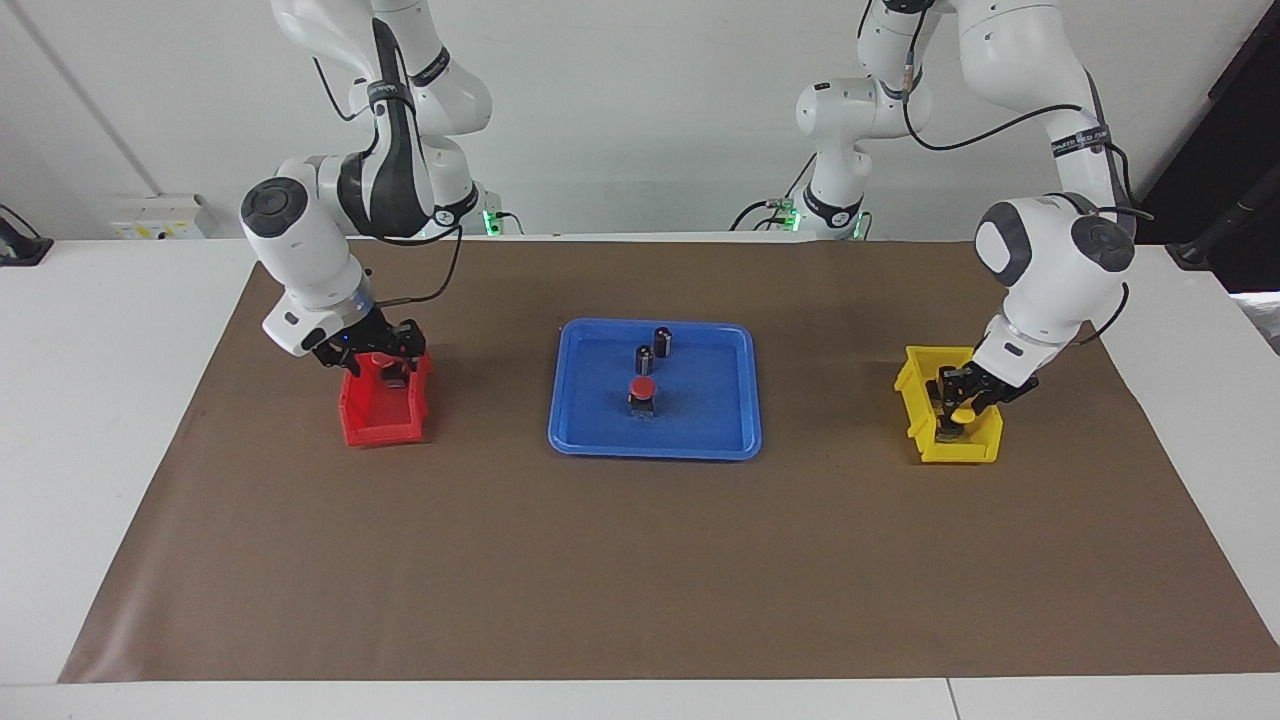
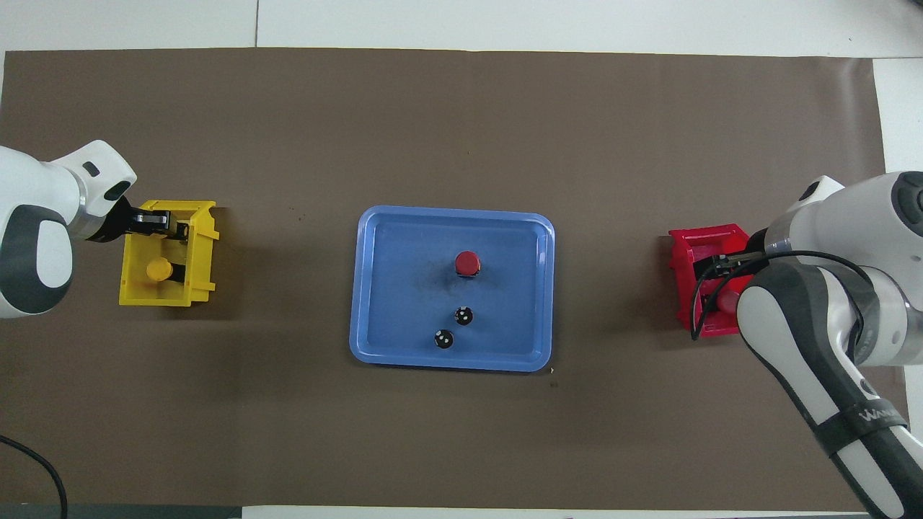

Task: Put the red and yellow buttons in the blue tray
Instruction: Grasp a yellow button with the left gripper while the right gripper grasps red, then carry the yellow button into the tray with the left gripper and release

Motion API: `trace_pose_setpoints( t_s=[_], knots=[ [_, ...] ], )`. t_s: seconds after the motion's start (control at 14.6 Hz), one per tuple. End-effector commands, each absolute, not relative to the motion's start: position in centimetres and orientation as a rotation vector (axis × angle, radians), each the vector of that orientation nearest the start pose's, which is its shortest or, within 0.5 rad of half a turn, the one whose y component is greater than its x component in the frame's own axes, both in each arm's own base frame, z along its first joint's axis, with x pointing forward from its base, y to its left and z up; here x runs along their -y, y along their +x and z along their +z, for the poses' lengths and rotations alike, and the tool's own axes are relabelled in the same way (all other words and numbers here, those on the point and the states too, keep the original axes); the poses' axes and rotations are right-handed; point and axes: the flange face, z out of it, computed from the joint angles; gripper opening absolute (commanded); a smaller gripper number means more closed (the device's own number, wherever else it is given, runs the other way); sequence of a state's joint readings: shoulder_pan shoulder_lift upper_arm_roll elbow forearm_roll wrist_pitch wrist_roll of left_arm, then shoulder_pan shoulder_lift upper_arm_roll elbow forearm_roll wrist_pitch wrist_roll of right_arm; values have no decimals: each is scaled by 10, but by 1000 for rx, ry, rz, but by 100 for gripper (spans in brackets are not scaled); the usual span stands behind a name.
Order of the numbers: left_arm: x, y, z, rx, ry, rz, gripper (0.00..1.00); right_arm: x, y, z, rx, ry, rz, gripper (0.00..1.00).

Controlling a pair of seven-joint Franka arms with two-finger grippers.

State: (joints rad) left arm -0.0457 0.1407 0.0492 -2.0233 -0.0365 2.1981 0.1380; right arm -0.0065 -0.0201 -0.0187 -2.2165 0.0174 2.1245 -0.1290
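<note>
One red button (image 1: 641, 388) (image 2: 467, 263) stands in the middle of the blue tray (image 1: 655, 450) (image 2: 375, 288). My left gripper (image 1: 962, 405) (image 2: 164, 223) is down in the yellow bin (image 1: 960, 452), shut on a yellow button (image 1: 962, 412). From overhead, a yellow cap (image 2: 159, 269) stands in that bin's part nearer to the robots, apart from the fingers. My right gripper (image 1: 378, 362) is low in the red bin (image 1: 385, 430), open and still empty. A red cap (image 2: 727, 301) shows in that bin beside the right forearm.
Two small dark cylinders (image 1: 663, 341) (image 1: 644, 358) stand in the tray, nearer to the robots than the red button. A brown mat (image 1: 640, 570) covers the table. The red bin is toward the right arm's end, the yellow bin toward the left arm's end.
</note>
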Motion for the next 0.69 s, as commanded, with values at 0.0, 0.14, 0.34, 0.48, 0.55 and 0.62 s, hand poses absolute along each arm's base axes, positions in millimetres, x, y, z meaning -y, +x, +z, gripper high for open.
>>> trace_pose_setpoints(
  t_s=[0.0,0.14,0.34,0.48,0.55,0.62],
  knots=[
    [-1,598,451,-193,-3149,12,2,17,497,373,157,-3101,81,79],
    [19,608,500,-221,-3108,28,2,18,493,368,149,-3103,67,77],
    [129,592,487,-139,-3078,16,2,17,485,363,148,-3102,81,77],
    [210,562,466,-90,-3102,32,2,23,480,359,134,-3101,95,77],
    [243,549,459,-46,-3147,38,2,25,480,359,131,-3101,92,77],
    [271,534,451,-51,-3171,52,2,25,478,359,129,-3101,94,77]
  ],
)
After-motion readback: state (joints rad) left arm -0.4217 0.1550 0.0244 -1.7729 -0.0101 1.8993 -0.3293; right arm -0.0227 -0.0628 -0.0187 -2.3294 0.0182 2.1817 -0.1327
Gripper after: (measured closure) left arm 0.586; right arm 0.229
